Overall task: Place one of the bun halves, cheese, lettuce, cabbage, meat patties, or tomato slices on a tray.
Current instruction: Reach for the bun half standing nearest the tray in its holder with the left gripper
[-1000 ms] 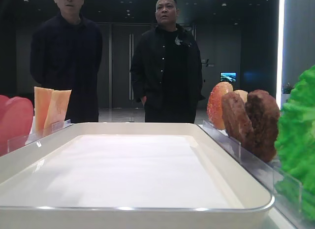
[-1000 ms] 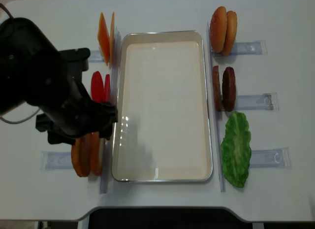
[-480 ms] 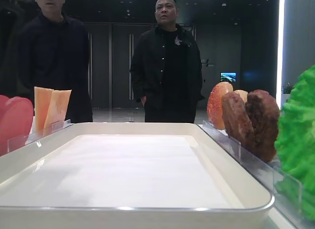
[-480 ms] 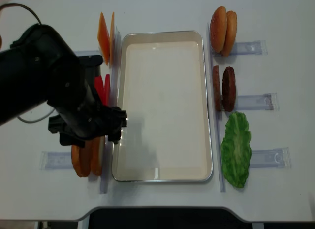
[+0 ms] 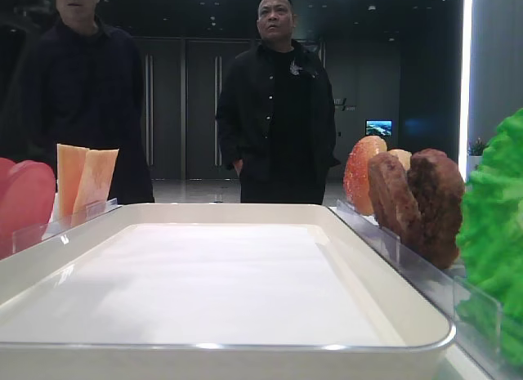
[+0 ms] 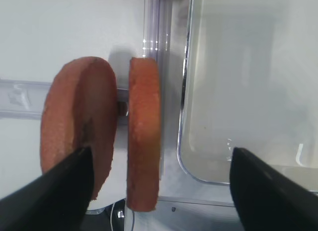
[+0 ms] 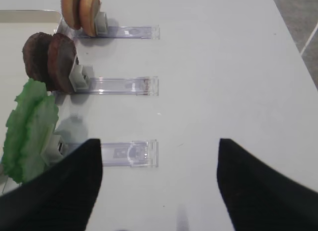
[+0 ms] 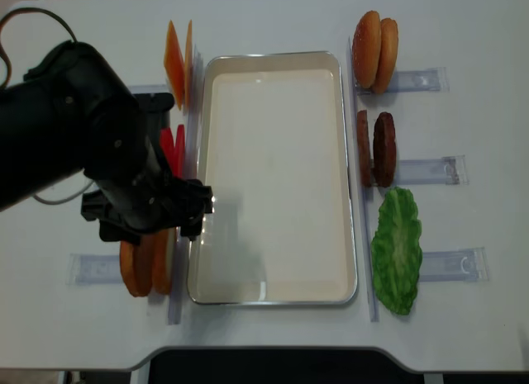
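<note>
Orange-brown, the two bun halves point(image 6: 144, 134) stand on edge in their clear holder point(image 6: 20, 99) nearest the front of the desk point(image 8: 273, 334), just left of the tray point(image 8: 273, 297). The left end effector point(image 6: 159, 186) hangs over them with its fingers point(image 6: 54, 191) wide apart, holding nothing; the inner bun half sits between the fingers. I judge this is the reach before the grasp: the next move is to go down and close on one half.

The tray rim is very near to that half, so the right finger has little room there. The tray floor is bare. Farther back stand the tomato slices point(image 8: 171, 144) and the cheese point(image 8: 175, 62). The right end effector point(image 7: 159, 184) is open over bare desk.
</note>
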Robot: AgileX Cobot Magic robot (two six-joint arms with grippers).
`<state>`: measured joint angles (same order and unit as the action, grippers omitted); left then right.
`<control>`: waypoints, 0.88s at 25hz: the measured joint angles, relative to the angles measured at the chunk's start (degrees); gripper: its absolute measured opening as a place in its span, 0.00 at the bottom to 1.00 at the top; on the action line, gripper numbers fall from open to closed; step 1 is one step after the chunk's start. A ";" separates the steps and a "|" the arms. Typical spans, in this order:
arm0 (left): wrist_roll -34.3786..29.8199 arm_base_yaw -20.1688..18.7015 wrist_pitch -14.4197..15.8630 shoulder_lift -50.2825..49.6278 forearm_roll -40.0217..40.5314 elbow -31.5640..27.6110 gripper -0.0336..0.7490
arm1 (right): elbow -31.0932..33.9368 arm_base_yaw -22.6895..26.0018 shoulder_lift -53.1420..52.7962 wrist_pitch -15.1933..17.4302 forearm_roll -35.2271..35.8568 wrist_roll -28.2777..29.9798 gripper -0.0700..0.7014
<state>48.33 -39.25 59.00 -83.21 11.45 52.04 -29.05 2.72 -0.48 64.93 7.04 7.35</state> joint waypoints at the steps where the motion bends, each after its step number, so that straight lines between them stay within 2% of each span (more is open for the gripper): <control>1: 0.00 0.00 0.00 -0.27 0.19 0.00 0.88 | 0.00 0.00 0.00 0.00 0.00 0.00 0.70; 16: -0.91 0.00 -1.23 -4.55 -0.34 0.00 0.87 | 0.00 0.00 0.00 0.00 0.00 0.00 0.70; 22: -1.38 0.00 0.29 -4.56 -0.66 0.00 0.76 | 0.00 0.00 0.00 0.00 0.00 0.00 0.70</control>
<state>46.95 -39.25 59.29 -87.77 10.79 52.04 -29.05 2.72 -0.48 64.93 7.04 7.35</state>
